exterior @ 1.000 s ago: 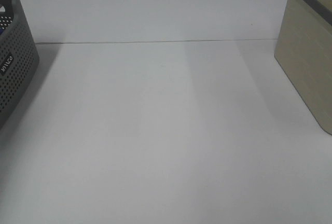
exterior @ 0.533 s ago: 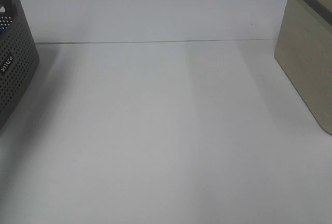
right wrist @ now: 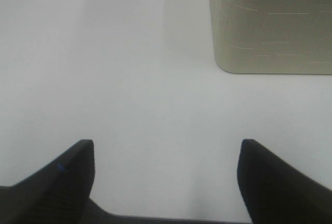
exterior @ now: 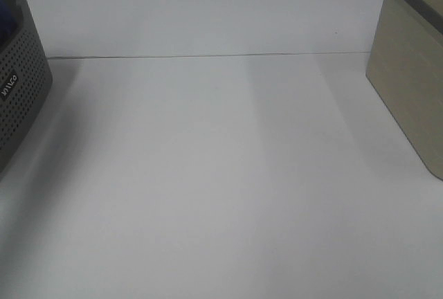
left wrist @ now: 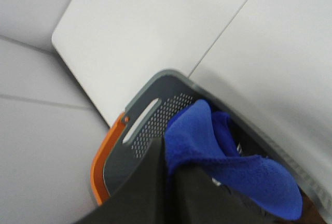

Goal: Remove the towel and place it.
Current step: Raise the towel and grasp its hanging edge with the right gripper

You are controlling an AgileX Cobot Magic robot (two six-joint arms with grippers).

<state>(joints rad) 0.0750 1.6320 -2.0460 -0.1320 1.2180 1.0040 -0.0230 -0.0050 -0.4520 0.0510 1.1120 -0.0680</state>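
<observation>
Risks first: I am pinching only a bunched fold of the royal-blue plush microfibre towel (left wrist: 207, 141). The rest of it is hanging down over the grey perforated plastic basket with the orange under-rim (left wrist: 155, 97). If I pull up too quickly, the plush could slide out of the pinch. The trailing length could also catch on the basket wall and drag or tip the basket. Something dark is sitting under the cloth, can't tell what, and it might come up too.

My left gripper (left wrist: 168, 156) is clamping tight on that towel fold, jaws together with blue pile bulging out beside them, just over the basket mouth. In the high view the basket is sitting at the left edge of the frame, with only a blue sliver showing inside.

My right gripper (right wrist: 166, 156) is standing wide apart, holding nothing and touching nothing. It is hanging over the bare white tabletop (right wrist: 129, 79), near the beige rectangular bin (right wrist: 270, 27), which is at the right edge of the high frame.
</observation>
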